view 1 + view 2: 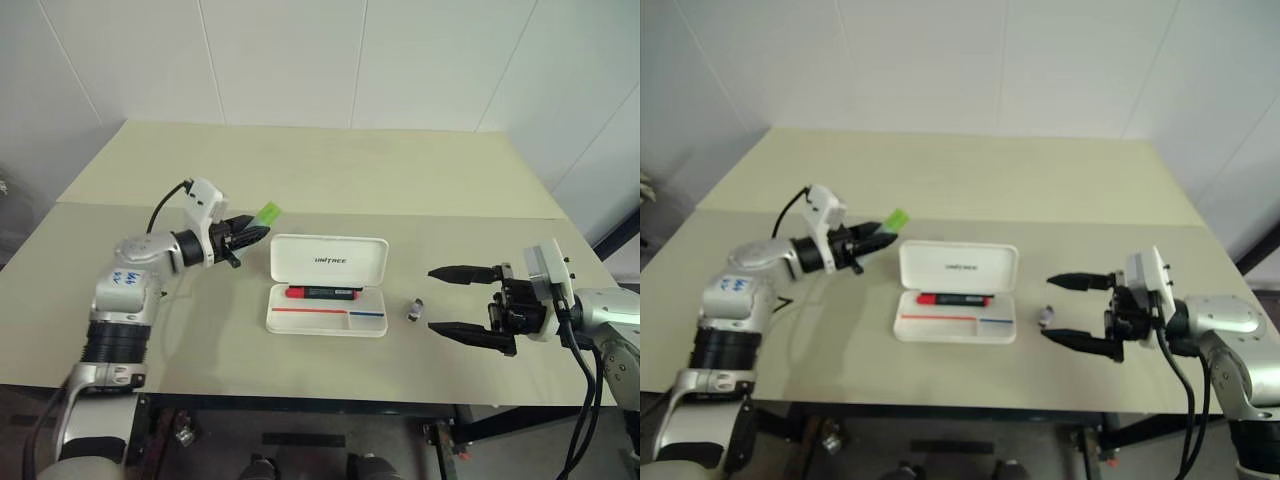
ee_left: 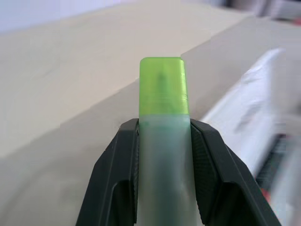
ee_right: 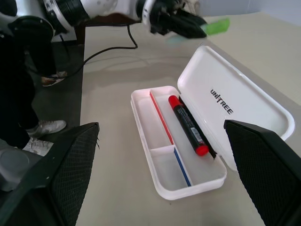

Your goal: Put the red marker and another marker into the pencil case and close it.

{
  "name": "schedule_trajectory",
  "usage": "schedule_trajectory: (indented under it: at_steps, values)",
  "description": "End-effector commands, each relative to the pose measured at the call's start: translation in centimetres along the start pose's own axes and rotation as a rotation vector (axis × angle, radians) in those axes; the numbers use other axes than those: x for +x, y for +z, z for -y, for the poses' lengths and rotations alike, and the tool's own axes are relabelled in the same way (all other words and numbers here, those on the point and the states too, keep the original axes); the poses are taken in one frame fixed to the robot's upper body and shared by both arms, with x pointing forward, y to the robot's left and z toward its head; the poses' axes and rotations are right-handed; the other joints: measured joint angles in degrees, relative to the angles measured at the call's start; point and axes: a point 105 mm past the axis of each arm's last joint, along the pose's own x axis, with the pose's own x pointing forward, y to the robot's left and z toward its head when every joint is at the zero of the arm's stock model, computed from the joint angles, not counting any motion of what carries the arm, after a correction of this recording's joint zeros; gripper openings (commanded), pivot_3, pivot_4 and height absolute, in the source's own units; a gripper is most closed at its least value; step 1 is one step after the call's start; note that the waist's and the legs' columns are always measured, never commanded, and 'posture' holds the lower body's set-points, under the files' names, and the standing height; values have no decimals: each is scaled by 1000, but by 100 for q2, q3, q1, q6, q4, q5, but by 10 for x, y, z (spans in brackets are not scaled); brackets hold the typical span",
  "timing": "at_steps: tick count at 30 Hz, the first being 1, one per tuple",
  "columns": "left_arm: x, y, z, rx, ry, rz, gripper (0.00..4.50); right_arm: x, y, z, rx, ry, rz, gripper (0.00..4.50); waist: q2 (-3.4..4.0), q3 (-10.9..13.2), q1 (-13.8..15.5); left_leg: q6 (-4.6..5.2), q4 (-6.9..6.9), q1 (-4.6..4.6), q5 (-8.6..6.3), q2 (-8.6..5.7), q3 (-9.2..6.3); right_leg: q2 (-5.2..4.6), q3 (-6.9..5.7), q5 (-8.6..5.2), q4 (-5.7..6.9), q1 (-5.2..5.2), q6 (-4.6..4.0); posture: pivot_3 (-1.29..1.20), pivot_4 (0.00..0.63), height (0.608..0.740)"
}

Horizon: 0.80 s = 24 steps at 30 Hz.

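The white pencil case (image 1: pixel 300 323) lies open at mid-table, its lid (image 1: pixel 329 258) tipped back. Inside it, along the hinge side, rests the red marker (image 1: pixel 322 293), red at both ends and black between; it is also plain in the right wrist view (image 3: pixel 188 125). My left gripper (image 1: pixel 251 229) is shut on the light green marker (image 1: pixel 266 212), held in the air to the left of the lid with its green cap sticking out past the fingertips (image 2: pixel 162 89). Right of the case, my right gripper (image 1: pixel 450 300) is open, pointing toward it with nothing between its fingers.
A small grey-black piece (image 1: pixel 413 310) sits on the table between the case and my right gripper. The beige table (image 1: pixel 330 170) runs far back to a white wall. A black cable (image 3: pixel 120 52) trails from my left arm.
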Motion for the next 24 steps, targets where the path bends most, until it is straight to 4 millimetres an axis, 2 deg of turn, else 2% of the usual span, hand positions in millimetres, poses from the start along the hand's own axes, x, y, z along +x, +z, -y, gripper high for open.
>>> schedule_trajectory:
  at_steps: [1, 3, 5, 7, 11, 16, 19, 24]
  values:
    - [-4, 30, 26, 158, -246, 45, 1122, -3, 13, 2, -75, -34, 7, 4500, 0, 0, 3, 1, 4, 0, 0, 0, 1, 0, 1, -1, 3, 0, 1, 0, 150, 740]
    - [-6, 25, 44, 214, -406, -2, 1122, -1, 11, 1, -74, -42, 7, 4500, 0, 0, 2, 1, 10, 1, 0, -4, 2, 0, 2, -1, 7, 1, 2, 0, 150, 740]
    - [-4, 9, 56, 111, -513, -118, 1122, 1, 10, -1, -75, -49, 9, 4500, 0, 0, 2, 3, 11, 3, 1, -5, 5, 0, 5, -2, 10, 2, 1, 0, 150, 740]
    - [3, -2, 66, 92, -575, -182, 1122, 3, 10, -3, -73, -61, 17, 4500, 0, 0, 6, 4, 15, 3, 2, -5, 3, 2, 6, -3, 14, 2, 2, 0, 150, 740]
    - [17, -11, 91, 96, -700, -217, 1122, 2, 8, -6, -72, -81, 16, 4500, 0, 0, 8, 6, 20, 0, 3, -6, -2, 4, 6, -4, 19, 2, 6, 0, 150, 740]
    - [36, -31, 98, 131, -710, -295, 1122, -1, 8, -9, -74, -114, 16, 4500, 0, 0, 6, 7, 25, -3, 3, -8, -9, 6, 6, -6, 23, 1, 10, 0, 150, 740]
    - [38, -37, 103, 142, -737, -324, 1122, -2, 7, -10, -73, -132, 16, 4500, 0, 0, -14, 7, 25, 0, 3, -7, -5, 9, 12, -6, 28, 1, 10, 0, 150, 740]
    - [49, -47, 97, 153, -686, -372, 1122, -3, 6, -13, -69, -161, 12, 4500, 0, 0, 6, 8, 31, 1, 4, -6, -9, 13, 11, -7, 32, 1, 11, 0, 150, 740]
